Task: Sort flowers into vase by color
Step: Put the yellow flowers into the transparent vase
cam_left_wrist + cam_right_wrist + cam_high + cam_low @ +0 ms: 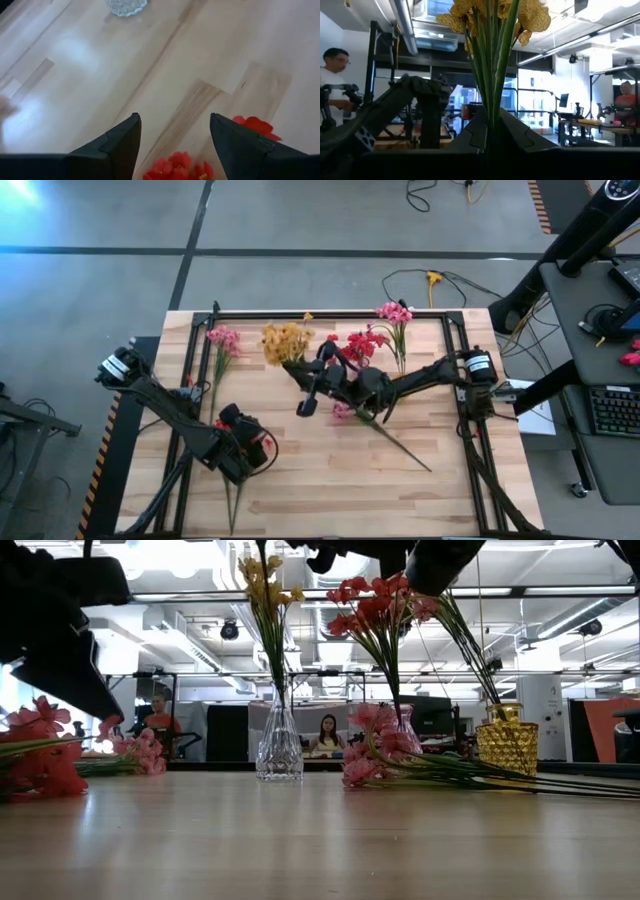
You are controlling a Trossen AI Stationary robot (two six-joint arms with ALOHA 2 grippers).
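1. Some yellow flowers [262, 585] already stand in the clear glass vase [279, 745]. The right end effector [306, 402] holds another yellow bunch: its wrist view shows both fingers pressed against the green stems [492, 75], so that bunch is held in the air, not yet placed.
2. The red flowers [372, 600] stand upright in a second vase behind, mostly hidden by loose blooms; that colour appears partly sorted.
3. A gold vase [507, 745] holds stems, though their blossom colour is cut off in the low view.
4. Also left to sort, as I judge it: pink flowers [370, 755] lying on the worktop [330, 480] mid-table, another pink sprig [223, 340] at the far left, and red blooms [175, 167] under the left arm.
5. The left end effector [172, 142] hovers over those red blooms, fingers part open and empty.
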